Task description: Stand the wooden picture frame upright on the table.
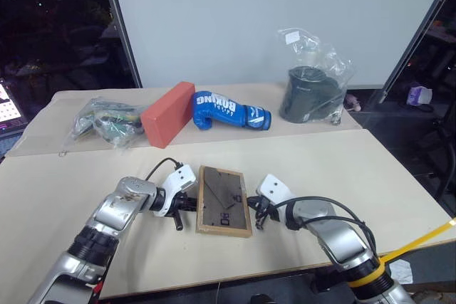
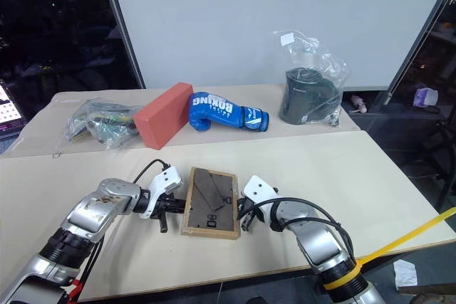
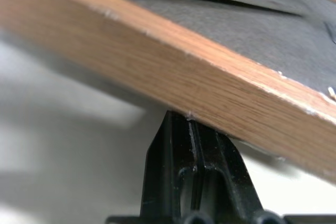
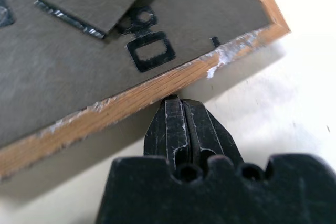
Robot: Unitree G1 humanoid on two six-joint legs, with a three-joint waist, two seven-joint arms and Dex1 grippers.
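Against a pale wall panel and dark windows, the large light-beige two-panel table [image 1: 370, 169] carries the scene. At its near edge both grippers have their black fingers pressed together, gripping nothing: the left gripper [image 1: 189, 203] has its closed tips against the left edge of the small rectangular light-wood picture frame [image 1: 224, 201], and the right gripper [image 1: 254, 213] has its closed tips at the opposite edge. In the left wrist view the fingers [image 3: 191, 145] meet the wooden edge from below; in the right wrist view the fingertips [image 4: 176, 109] touch the scuffed rim. The frame lies face down between them, its dark brown backboard and fold-out stand facing up.

Farther back, beyond the seam, an orange-red rectangular block [image 1: 168, 114] stands beside a blue boxing glove [image 1: 229, 112] with white lettering. At the far left, a crumpled clear plastic bag [image 1: 107, 122] holds small mixed items too jumbled to tell apart. At the far right, another clear plastic bag [image 1: 317, 76] holds a dark rounded object.
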